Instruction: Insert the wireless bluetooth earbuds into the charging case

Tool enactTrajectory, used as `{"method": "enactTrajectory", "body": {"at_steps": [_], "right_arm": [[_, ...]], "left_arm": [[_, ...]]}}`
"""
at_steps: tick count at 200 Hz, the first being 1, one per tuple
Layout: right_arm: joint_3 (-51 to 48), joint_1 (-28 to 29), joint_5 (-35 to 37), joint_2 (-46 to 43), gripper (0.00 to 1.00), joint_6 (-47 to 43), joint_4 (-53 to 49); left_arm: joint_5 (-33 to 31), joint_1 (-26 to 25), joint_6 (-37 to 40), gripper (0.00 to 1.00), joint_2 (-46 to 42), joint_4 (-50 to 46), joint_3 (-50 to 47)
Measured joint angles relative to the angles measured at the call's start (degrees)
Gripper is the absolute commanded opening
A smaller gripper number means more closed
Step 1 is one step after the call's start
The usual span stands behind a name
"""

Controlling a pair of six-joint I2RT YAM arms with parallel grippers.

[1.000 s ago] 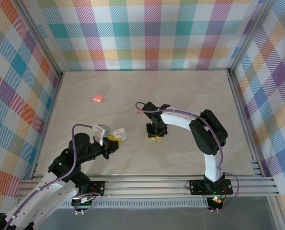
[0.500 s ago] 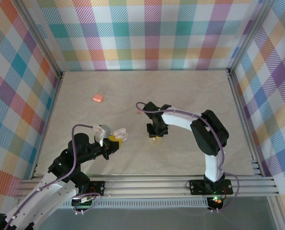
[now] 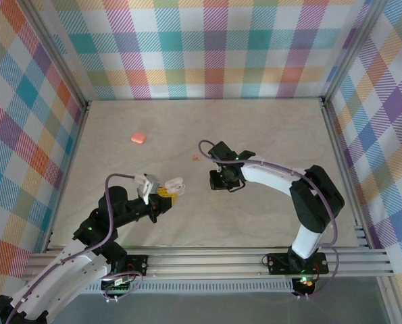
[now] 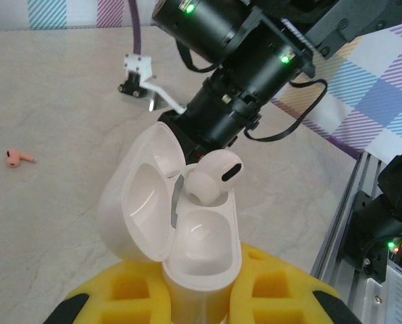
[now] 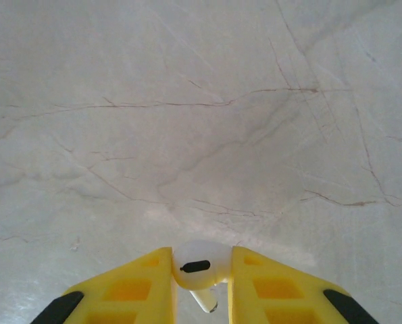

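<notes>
1. My yellow-fingered left claw (image 4: 197, 291) is clamped on the glossy white charging case (image 4: 187, 229), lid open, toward the worktop's near edge, left of centre. The first white earbud (image 4: 214, 177) rests in its well.
2. My right claw (image 5: 201, 270) pinches the second white earbud (image 5: 199, 264) mid-worktop.
3. A pink earbud (image 4: 16, 157) lies on the matte, veined worktop (image 3: 268, 135), enclosed by plaid walls (image 3: 214, 47).
4. Since the earlier frame, my right elbow has swung rightward.

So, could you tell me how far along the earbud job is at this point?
Done: one glossy white earbud sits in the open white charging case, which the left gripper holds. In hand: the right gripper pinches the second white earbud over the marble-look table. Left: seat it, then deal with the small pink earbud on the table and the pink case.
</notes>
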Motion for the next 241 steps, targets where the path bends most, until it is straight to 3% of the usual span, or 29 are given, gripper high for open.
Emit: {"method": "enactTrajectory", "body": {"at_steps": [95, 241], "right_arm": [[-2.69, 0.0, -1.38, -12.39, 0.21, 0.2, 4.07], [-5.75, 0.0, -5.14, -20.85, 0.22, 0.42, 9.46]], "left_arm": [[-0.24, 0.0, 1.11, 0.0, 1.2, 4.39, -1.92], [3.37, -0.04, 3.1, 0.0, 23.1, 20.96, -0.7]]}}
